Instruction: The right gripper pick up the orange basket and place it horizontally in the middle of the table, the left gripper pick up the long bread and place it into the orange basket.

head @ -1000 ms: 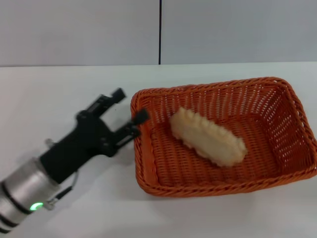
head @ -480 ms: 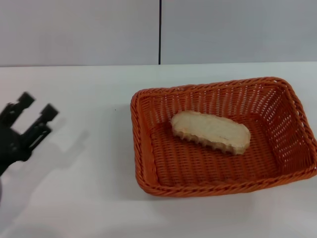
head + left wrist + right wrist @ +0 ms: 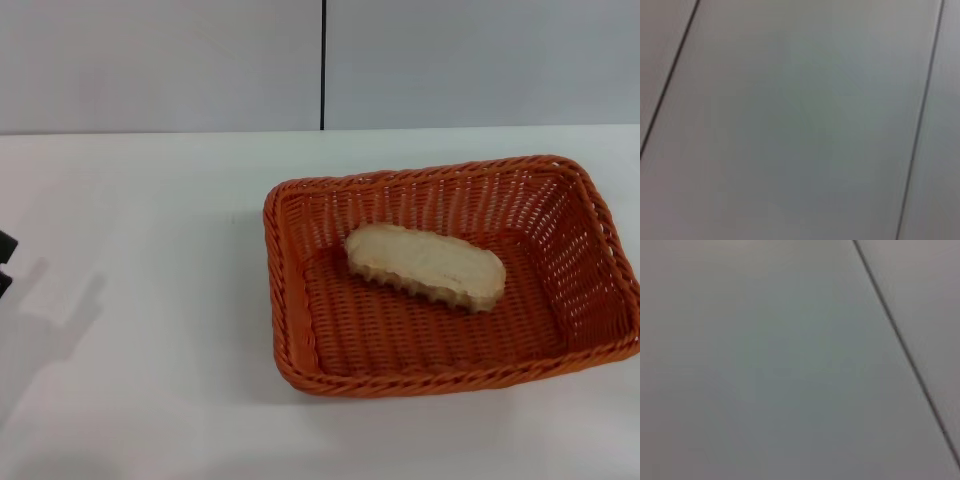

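Note:
The orange basket (image 3: pixel 450 275) stands lengthwise across the white table (image 3: pixel 150 200), right of centre in the head view. The long bread (image 3: pixel 425 265) lies flat inside it, pale side up, with its ridged edge toward the front. Only one black fingertip of my left gripper (image 3: pixel 4 265) shows at the far left edge, far from the basket. My right gripper is out of view. Both wrist views show only grey wall panels with dark seams.
The grey wall (image 3: pixel 160 60) with a vertical dark seam (image 3: pixel 323 65) rises behind the table. Bare white tabletop lies left of the basket and in front of it.
My left gripper has pulled back from the basket's left rim to the far left edge, open and empty. The long bread has tipped over and settled flat in the basket.

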{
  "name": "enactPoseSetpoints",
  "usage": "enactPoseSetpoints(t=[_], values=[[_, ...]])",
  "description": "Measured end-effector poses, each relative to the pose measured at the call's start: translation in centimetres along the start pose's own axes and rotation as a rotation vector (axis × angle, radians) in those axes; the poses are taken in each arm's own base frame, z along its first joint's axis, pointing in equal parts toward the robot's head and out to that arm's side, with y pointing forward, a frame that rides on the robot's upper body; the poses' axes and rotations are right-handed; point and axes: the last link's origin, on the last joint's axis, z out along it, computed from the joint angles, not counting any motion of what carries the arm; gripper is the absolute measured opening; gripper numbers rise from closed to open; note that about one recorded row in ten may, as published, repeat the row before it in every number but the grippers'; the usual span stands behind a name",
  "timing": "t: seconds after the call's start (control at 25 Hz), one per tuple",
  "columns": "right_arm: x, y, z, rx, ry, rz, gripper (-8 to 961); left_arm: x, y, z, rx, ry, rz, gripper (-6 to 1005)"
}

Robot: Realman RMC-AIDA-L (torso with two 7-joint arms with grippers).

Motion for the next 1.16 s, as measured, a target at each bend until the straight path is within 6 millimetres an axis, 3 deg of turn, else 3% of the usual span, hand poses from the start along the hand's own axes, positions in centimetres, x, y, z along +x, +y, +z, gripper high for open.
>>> enactPoseSetpoints(t=[0.48, 0.72, 0.8, 1.16], values=[[1.4, 1.1, 1.4, -0.068, 0.080, -0.062, 377, -0.2, -0.4, -0.3, 0.037, -0.013, -0.001, 785], [1.4, 0.6, 0.4, 0.001, 0.052, -0.066, 569, 0.2, -1.1, -1.0, 0.094, 0.007, 0.023, 785], [1.3, 0.5, 0.1, 0.010, 0.043, -0.068, 780, 0.3, -1.2, -1.0, 0.099, 0.009, 0.027, 785], [0.0, 0.1, -2.0, 0.050, -0.037, -0.081, 780, 1.3, -2.3, -1.7, 0.159, 0.046, 0.074, 785]])
